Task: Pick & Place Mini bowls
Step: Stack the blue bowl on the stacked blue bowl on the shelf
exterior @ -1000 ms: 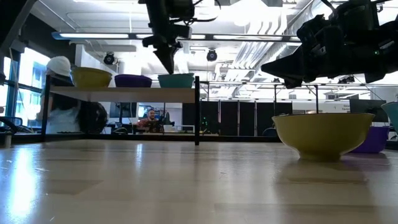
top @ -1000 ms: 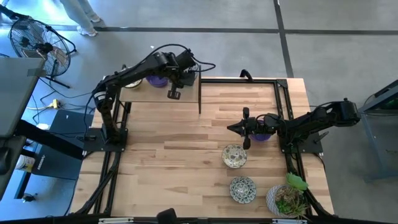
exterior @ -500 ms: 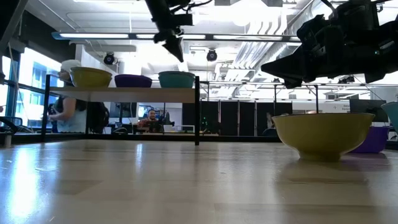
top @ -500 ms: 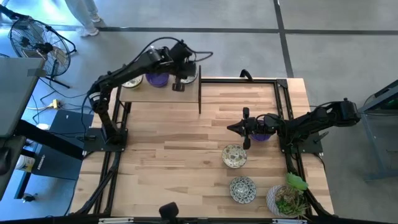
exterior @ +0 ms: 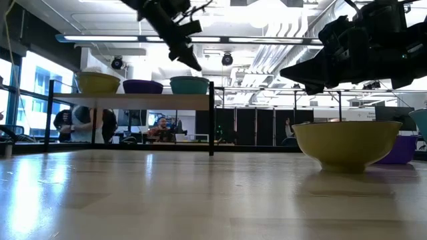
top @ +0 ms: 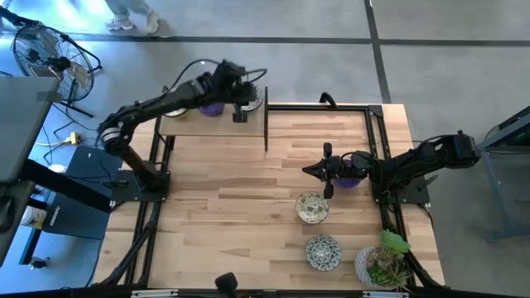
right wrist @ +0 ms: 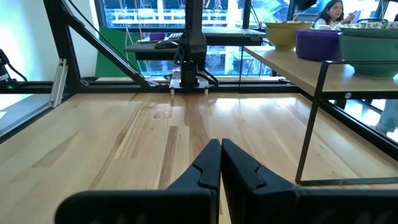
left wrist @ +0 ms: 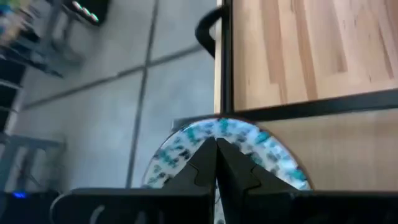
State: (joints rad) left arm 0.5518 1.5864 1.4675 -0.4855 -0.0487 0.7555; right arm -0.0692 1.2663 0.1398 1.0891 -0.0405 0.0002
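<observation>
In the low view the nearest thing is a yellowish mini bowl sitting on the table, with a purple bowl just behind it at the right edge. Above them hangs the right gripper, which has not moved over the last second; seen from above it hovers over the table's right half, fingers pressed together and holding nothing, with the purple bowl partly hidden under its wrist. Two floral bowls lie on the bare wood close by, one just in front of the arm and another nearer the table's front edge, beside the white pot with a green plant, which is no part of the job. Farther back stands the raised shelf carrying three bowls in a row: yellow, purple and teal-rimmed. The change is here: the left gripper, a second ago pointing down over the shelf's right end, has lifted a little and tilted, still over that end, and its arm has stretched out from the base. In its own wrist view the left gripper is clenched and empty, with the floral bowl resting below it on the shelf, apart from the fingers. That probably means this bowl is placed and the left arm is free, while the bowls on the table are yet to be carried over.
</observation>
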